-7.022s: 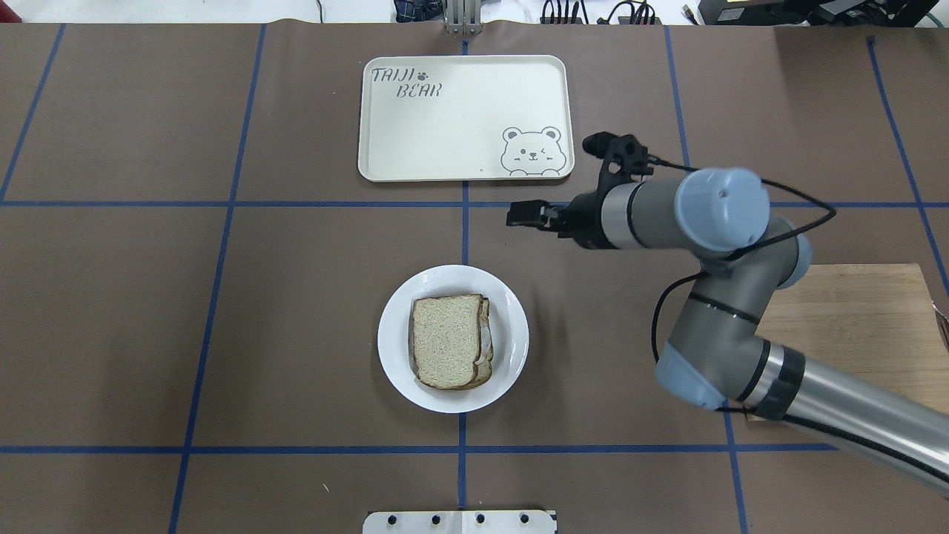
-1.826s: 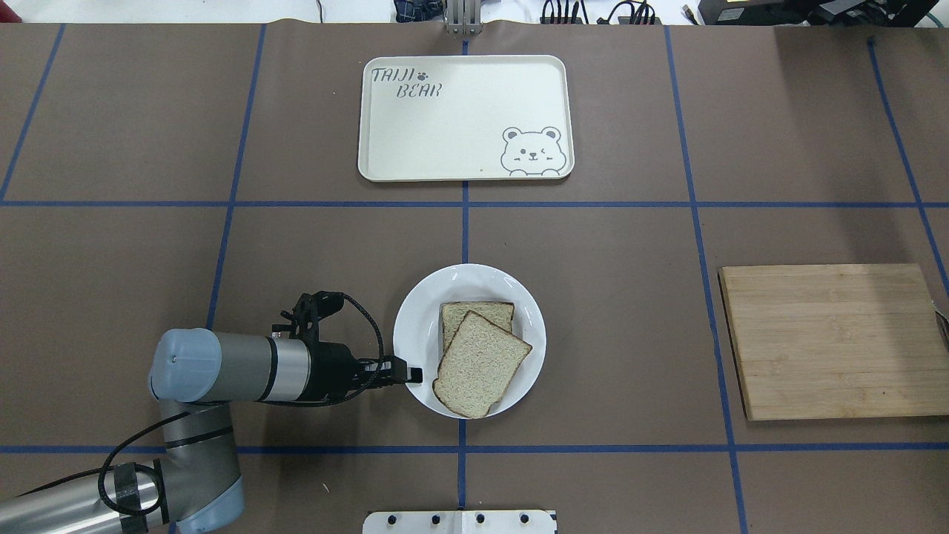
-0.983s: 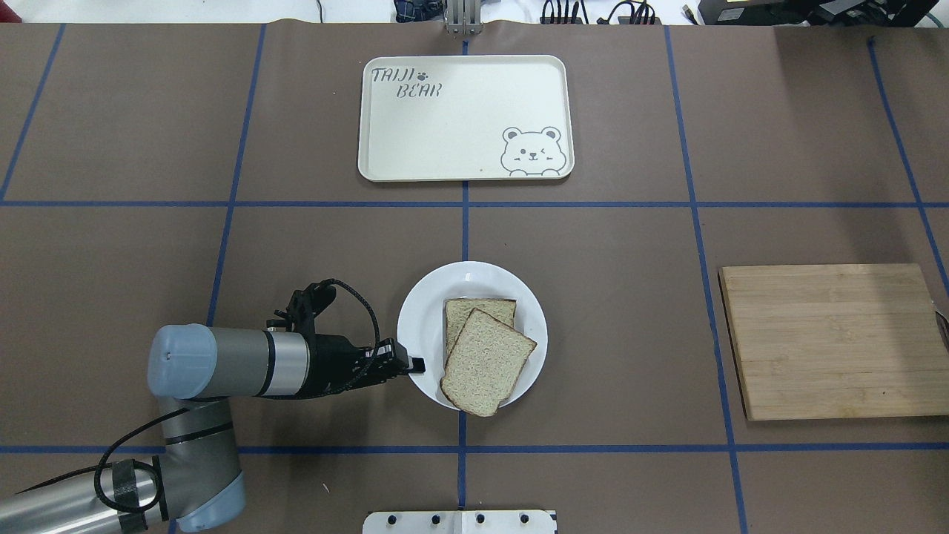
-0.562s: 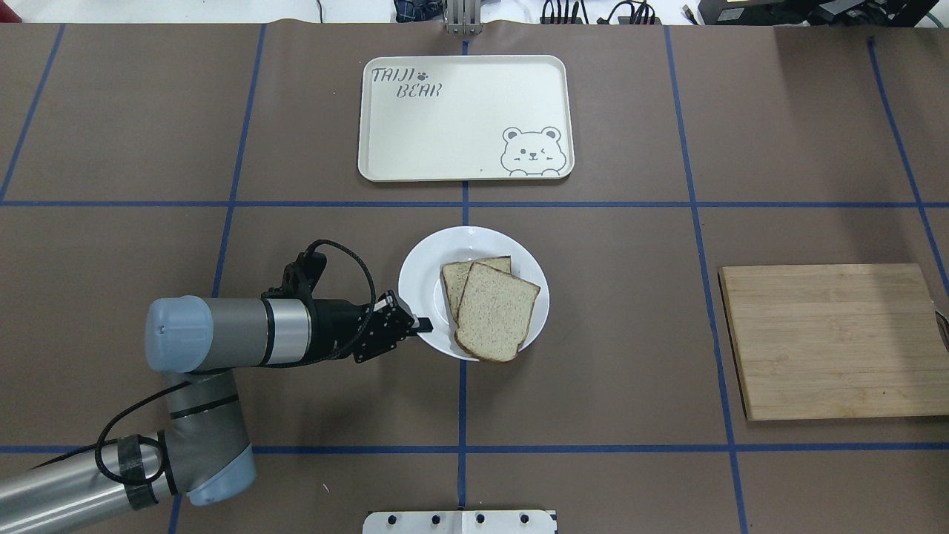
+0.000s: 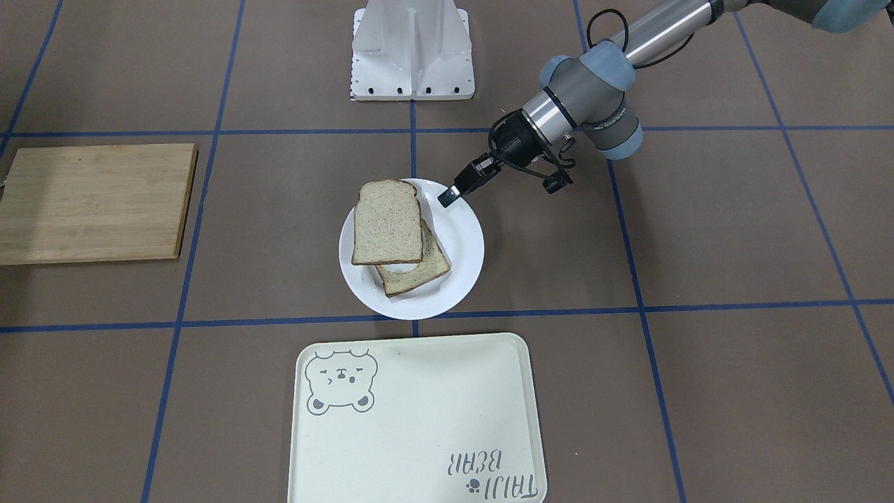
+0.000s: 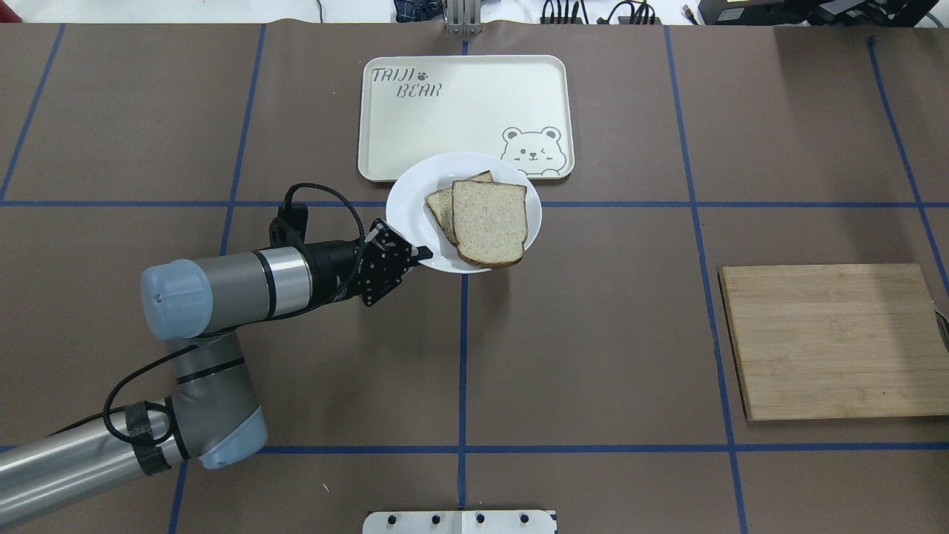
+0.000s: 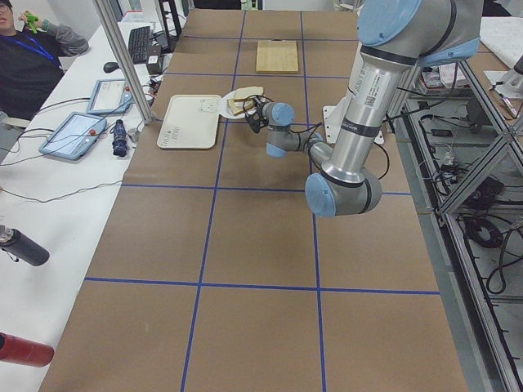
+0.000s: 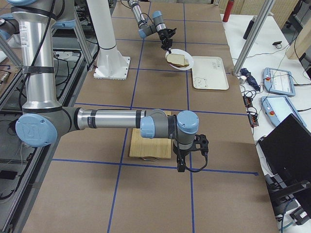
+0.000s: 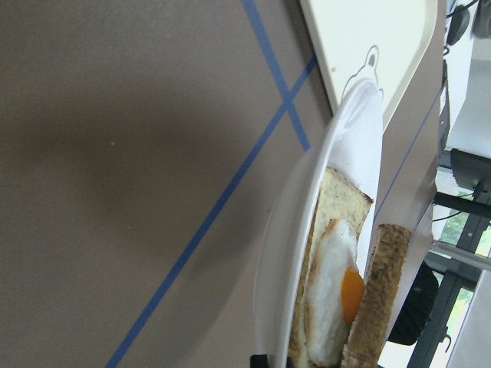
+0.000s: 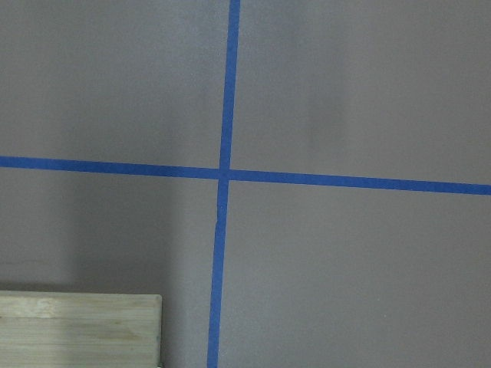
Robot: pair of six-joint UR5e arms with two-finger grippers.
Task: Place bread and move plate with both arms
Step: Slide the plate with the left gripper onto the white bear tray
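My left gripper (image 6: 424, 255) is shut on the near-left rim of the white plate (image 6: 411, 200) and holds it lifted and tilted, over the front edge of the cream bear tray (image 6: 460, 111). The dark-crusted bread (image 6: 489, 222) lies on top, skewed, its corner past the plate's rim. It covers most of a second slice (image 6: 439, 208) with a fried egg (image 9: 337, 291). In the front-facing view the gripper (image 5: 447, 198) pinches the plate (image 5: 461, 237) under the bread (image 5: 387, 222). My right gripper (image 8: 187, 162) hangs beside the cutting board; it is open.
A wooden cutting board (image 6: 834, 341) lies at the table's right side. The white pedestal base (image 5: 412, 49) stands at the robot's edge. Blue tape lines cross the brown table cover. An operator sits beyond the far edge in the exterior left view.
The left gripper took the plate's rim, lifted it and carried it from the table's middle toward the tray. The top bread slid askew. The right arm left the overhead view.
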